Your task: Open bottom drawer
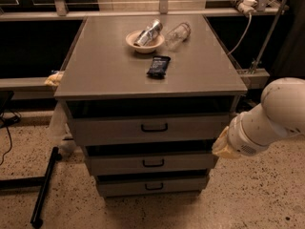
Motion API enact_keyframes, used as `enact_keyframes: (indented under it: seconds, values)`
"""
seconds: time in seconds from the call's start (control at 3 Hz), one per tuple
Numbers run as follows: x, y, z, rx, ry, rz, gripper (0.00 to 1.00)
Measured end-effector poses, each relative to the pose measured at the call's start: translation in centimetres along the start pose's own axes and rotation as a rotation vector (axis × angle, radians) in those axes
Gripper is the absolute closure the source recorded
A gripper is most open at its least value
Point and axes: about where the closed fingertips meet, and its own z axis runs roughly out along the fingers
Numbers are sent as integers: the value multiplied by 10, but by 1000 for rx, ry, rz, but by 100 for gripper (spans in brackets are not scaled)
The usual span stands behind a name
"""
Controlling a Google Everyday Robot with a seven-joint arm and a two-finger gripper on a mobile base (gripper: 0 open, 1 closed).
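Approach step: the end effector [222,147] hovers above-right of the bottom drawer [119,187] (released or clenched, I cannot tell). Next it must drop to the drawer's handle [154,187].

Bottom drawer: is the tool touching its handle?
No, the tool hangs to the right of the middle drawer, well away from the bottom drawer's handle.

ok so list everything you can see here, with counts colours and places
cabinet: one, grey, centre of floor
top drawer: one, grey, highest
middle drawer: one, grey, below it
bottom drawer: one, grey, lowest
bowl: one, beige, cabinet top
can: one, silver, in the bowl
bottle: one, clear, lying right of bowl
packet: one, black, before the bowl
power strip: one, white, upper right
pole: one, black, floor at left
arm: one, white, right of cabinet
pincer: one, yellowish, arm's tip by middle drawer's right end
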Motion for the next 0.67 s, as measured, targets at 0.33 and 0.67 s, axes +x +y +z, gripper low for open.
enact_keyframes:
  seconds: [0.33, 0.67]
  values:
    - [4, 4, 15, -5, -16, 3, 100]
    - [20, 36, 101, -70, -111, 11, 100]
